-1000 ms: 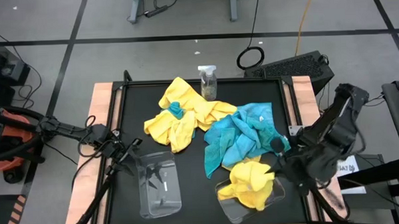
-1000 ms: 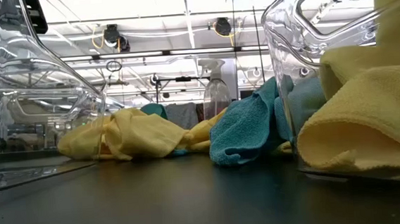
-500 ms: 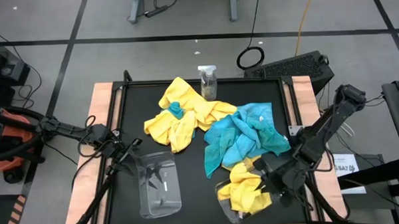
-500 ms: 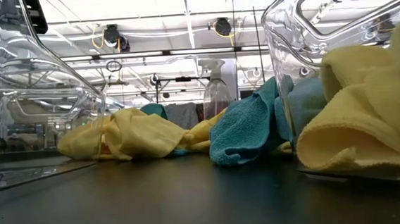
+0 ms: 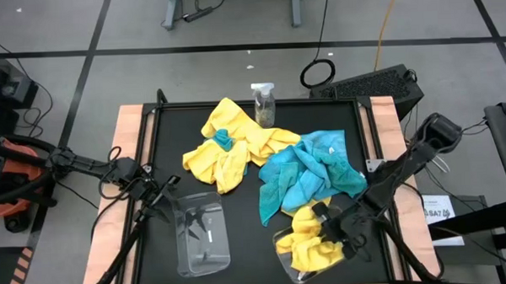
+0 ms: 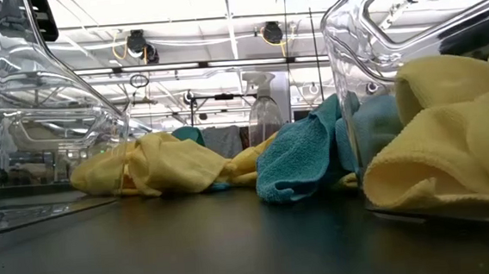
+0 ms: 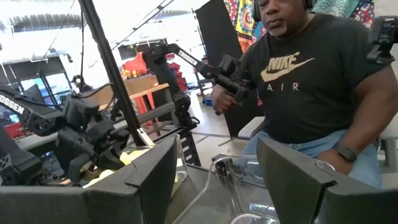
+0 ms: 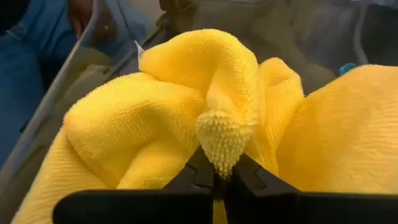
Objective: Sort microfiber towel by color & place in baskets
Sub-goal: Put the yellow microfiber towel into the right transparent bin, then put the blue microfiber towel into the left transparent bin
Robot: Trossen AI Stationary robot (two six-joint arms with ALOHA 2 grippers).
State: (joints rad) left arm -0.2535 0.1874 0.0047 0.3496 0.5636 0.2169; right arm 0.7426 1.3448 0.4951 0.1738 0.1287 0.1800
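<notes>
Spray bottle at table's far edge, seated person at near side

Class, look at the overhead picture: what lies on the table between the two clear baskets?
In the high view, only bare black table lies between the empty basket and the basket of yellow towels.

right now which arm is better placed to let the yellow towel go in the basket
Right. The right gripper is shut on the yellow towel inside the right basket; the left gripper waits by the other basket.
</notes>
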